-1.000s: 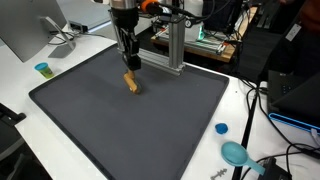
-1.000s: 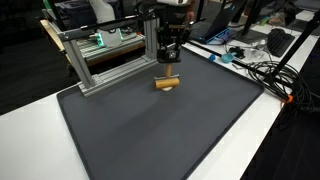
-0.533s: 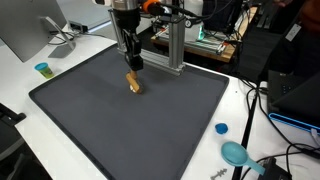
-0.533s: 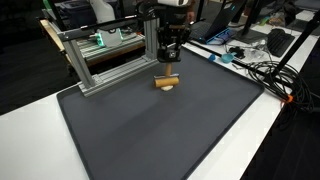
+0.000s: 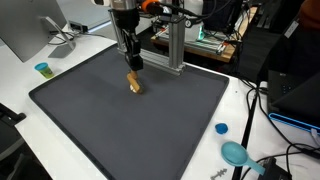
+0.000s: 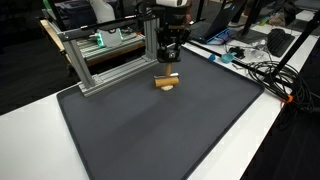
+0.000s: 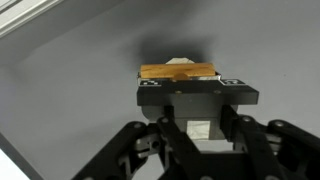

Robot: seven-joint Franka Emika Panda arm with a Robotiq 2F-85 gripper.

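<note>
The setting is a workshop bench: a white counter carries a large dark grey mat, with a monitor at one corner and a tangle of cables along the far edge.

An aluminium frame stands at the rear edge of the mat.

**End effector.** The end effector hangs vertically from the arm, fingers pointing down, holding a small wooden object.
- In both exterior views its tips are closed on the top of the object. They are in contact with it.
- In the wrist view the end effector fills the lower half of the picture, with the object just beyond its tips.
- It is clenched on the object.

**Wooden object.** The object is held above the mat, near the frame and well away from the mat's front edge. In the wrist view the object lies crosswise to the fingers, casting a soft shadow behind it.

**Surroundings.**
- A small blue cap rests on the counter just off the mat's side edge.
- A larger round blue item lies near it.
- A small cup stands on the counter beside the opposite side of the mat.
</note>
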